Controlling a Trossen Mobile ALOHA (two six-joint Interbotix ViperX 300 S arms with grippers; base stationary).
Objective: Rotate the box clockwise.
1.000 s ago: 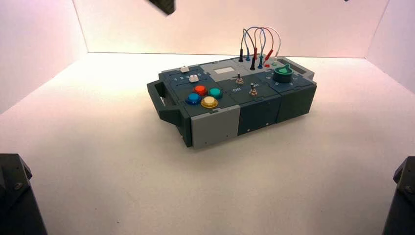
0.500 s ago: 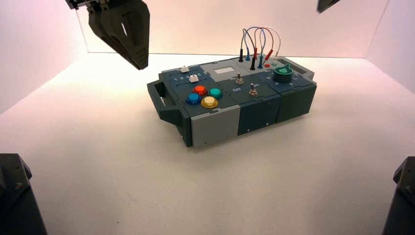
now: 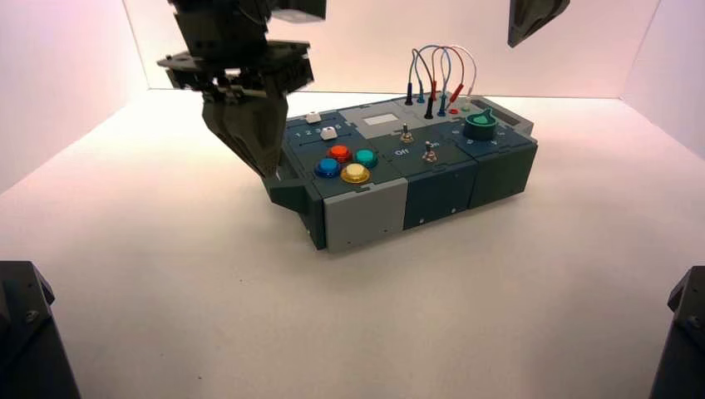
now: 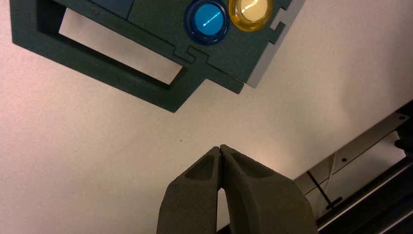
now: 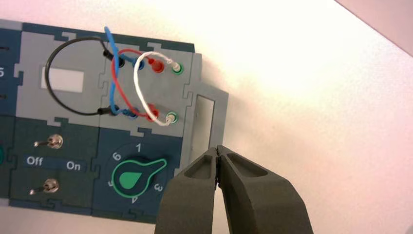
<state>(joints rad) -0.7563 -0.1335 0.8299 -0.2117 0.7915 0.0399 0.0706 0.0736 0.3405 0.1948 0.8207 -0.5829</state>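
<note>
Lying near the middle of the white table [image 3: 208,316], long flat dark teal and grey panel box [image 3: 416,187]: long axis runs left-near to right-far, skewed to the table's edges; handle at each end

Left gripper [image 3: 259,158], dark, fingers pressed together, grasping nothing: low, at the box's left end. Left wrist view: tips [image 4: 221,148] apart from the dark teal loop handle [image 4: 104,63], over bare table, blue round button [image 4: 208,20] and yellow round button [image 4: 250,9] beyond

Right gripper [image 5: 217,151], fingers likewise closed, empty: high at the far right end, over the grey end handle [image 5: 204,122], beside the green knob [image 5: 134,176] and looped jumper wires [image 5: 117,78]

Judgement: one closed gripper per end suits opposed pushes; left gripper nearer its contact
</note>
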